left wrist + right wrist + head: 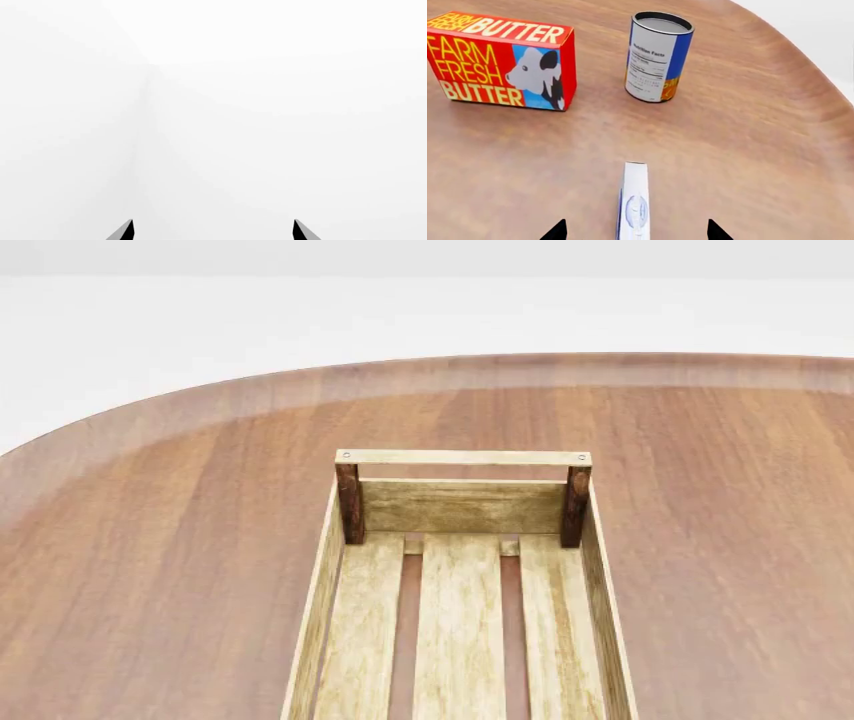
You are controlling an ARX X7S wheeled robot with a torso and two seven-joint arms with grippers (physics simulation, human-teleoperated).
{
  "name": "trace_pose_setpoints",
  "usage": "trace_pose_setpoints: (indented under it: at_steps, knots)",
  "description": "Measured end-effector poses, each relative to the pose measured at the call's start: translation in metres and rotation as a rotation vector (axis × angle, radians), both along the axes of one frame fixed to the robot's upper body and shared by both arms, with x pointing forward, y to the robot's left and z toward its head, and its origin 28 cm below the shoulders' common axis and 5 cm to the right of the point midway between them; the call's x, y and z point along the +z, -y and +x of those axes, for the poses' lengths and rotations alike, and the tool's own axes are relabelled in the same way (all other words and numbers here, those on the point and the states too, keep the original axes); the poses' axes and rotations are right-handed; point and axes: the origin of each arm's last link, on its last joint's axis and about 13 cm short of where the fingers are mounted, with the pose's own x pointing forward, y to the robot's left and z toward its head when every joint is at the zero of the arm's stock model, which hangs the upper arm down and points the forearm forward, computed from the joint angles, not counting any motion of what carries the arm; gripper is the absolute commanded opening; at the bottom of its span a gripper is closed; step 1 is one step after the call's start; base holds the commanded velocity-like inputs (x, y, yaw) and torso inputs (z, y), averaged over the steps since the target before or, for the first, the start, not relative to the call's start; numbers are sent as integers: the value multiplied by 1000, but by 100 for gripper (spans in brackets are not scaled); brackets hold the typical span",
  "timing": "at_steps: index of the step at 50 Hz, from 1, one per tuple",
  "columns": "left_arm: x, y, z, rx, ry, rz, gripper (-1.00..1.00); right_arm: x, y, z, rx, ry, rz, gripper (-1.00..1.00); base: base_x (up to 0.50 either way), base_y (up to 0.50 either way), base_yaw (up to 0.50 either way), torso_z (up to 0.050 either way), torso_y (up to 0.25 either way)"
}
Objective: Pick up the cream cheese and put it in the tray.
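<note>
A wide tabletop (174, 540) of reddish-brown wood fills most of the head view, its grain running in long streaks and its far edge curving round in a smooth arc. Beyond that edge lies a plain pale floor (200, 320), then a faintly greyer wall (427, 255). The light is soft, even and shadowless.

Item count, all views
1 cream cheese (634, 202), 1 butter box (502, 60), 1 can (657, 56), 1 tray (461, 625) with 3 floor planks, 1 table (160, 540), 2 grippers.
</note>
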Motion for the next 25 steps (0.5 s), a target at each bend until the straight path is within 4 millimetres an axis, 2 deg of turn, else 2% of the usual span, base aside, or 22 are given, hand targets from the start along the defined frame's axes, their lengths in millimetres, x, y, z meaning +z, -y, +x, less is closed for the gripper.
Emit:
trace_pose_setpoints:
  at_steps: [25]
  knots:
    - [0, 0, 0, 1, 1, -1, 100, -13, 3, 3, -11, -28, 29, 100, 0, 0, 0, 0, 0]
